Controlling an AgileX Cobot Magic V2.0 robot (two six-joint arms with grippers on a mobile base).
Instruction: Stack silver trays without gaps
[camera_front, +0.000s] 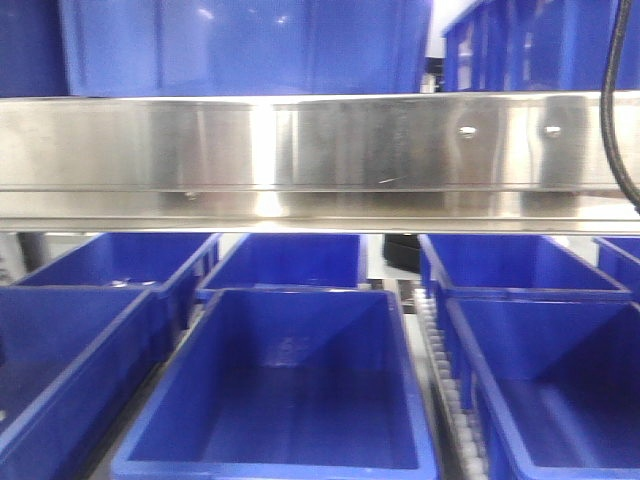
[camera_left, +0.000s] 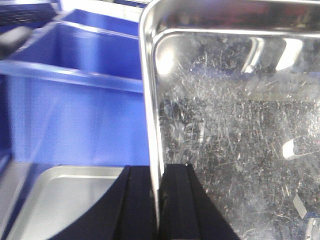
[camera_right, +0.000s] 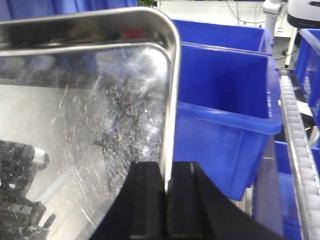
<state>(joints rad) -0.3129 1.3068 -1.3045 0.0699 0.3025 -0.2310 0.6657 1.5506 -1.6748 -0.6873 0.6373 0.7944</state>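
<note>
Above the blue bins (camera_right: 225, 125), the silver tray (camera_left: 235, 125) appears to hang between both arms. The left gripper (camera_left: 156, 175) and right gripper (camera_right: 166, 172) are each clamped on its thin rolled rim. It looks stiff, light and slick, so the rim is the natural hold, though the metal could slip. A second tray (camera_left: 65, 195) lies below.

Blue bins (camera_front: 275, 390) stand in rows under a steel shelf rail (camera_front: 300, 150); right of the right hand (camera_right: 167, 175), another blue bin (camera_right: 225, 135) and a roller track (camera_right: 300, 150) (white rollers).
</note>
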